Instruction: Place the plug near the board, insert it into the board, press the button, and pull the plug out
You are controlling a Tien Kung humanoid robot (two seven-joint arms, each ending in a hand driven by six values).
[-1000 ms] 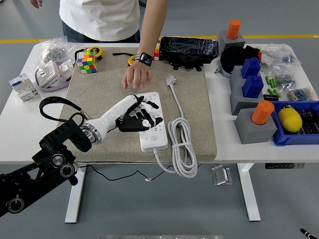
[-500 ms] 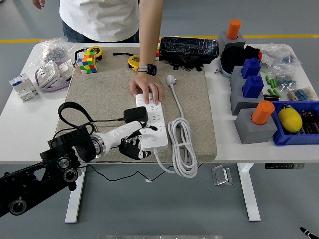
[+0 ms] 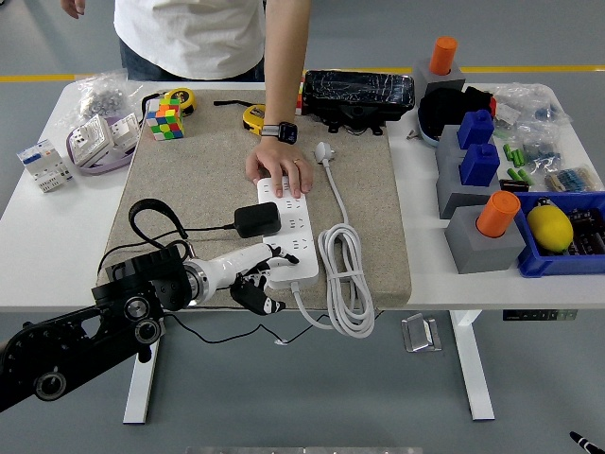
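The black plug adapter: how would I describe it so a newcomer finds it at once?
Start at the beige mat in the table's middle, then find the white power strip lying on it. The black plug adapter sits at the strip's left edge, a dark block trailing a thin black cable, unlike the white plug farther back.

You're looking at a lab or workshop: grey floor with a yellow line (image 3: 529, 68), a white bench (image 3: 38, 227), parts bins (image 3: 553, 260) and fixture blocks (image 3: 477, 161) at right.
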